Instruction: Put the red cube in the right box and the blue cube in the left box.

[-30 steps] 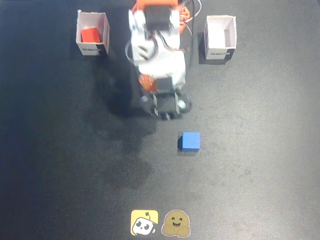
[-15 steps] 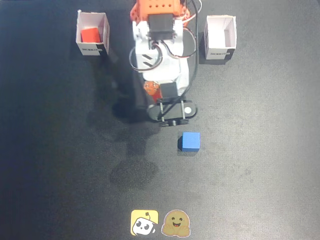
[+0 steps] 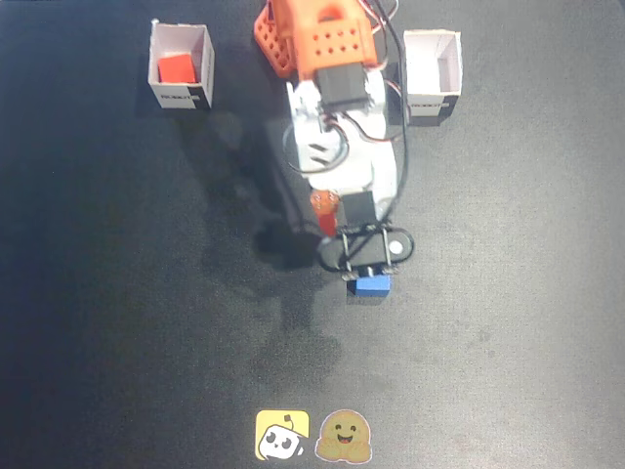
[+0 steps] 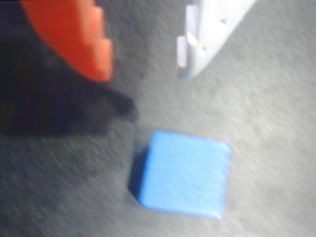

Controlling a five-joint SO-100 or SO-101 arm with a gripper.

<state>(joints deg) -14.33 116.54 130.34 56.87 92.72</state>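
Note:
The blue cube (image 3: 372,285) lies on the black mat near the centre of the fixed view, its upper edge covered by the arm's head. My gripper (image 3: 363,264) hovers just short of it. In the wrist view the orange finger (image 4: 84,44) and the white finger (image 4: 207,34) stand apart above the blue cube (image 4: 182,180), so the gripper (image 4: 143,73) is open and holds nothing. The red cube (image 3: 177,67) sits inside the right box (image 3: 181,96), at the fixed view's upper left. The left box (image 3: 431,102), at the upper right, looks empty.
The arm's orange base (image 3: 317,34) stands at the top centre between the two boxes, with cables looping toward the left box. Two cartoon stickers (image 3: 314,436) lie at the bottom edge. Black mat (image 3: 117,293) surrounds the blue cube on all sides.
The arm has reached down the fixed view and slightly to the right, bringing the gripper from above the blue cube's upper left to just short of it. Cubes and boxes have not moved.

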